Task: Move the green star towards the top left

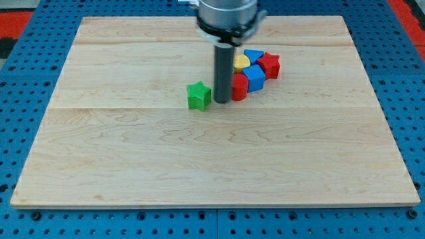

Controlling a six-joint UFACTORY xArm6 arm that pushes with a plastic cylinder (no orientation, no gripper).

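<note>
The green star [198,95] lies on the wooden board [133,153], a little above the board's middle. My tip [222,101] stands just to the star's right, close beside it or touching it; I cannot tell which. The rod rises from there to the arm at the view's top.
A tight cluster lies right of the rod: a red block [238,87] next to the tip, a blue block [254,78], a yellow block [242,63], a red star-like block [269,65] and a small blue piece [252,54]. Blue pegboard [26,26] surrounds the board.
</note>
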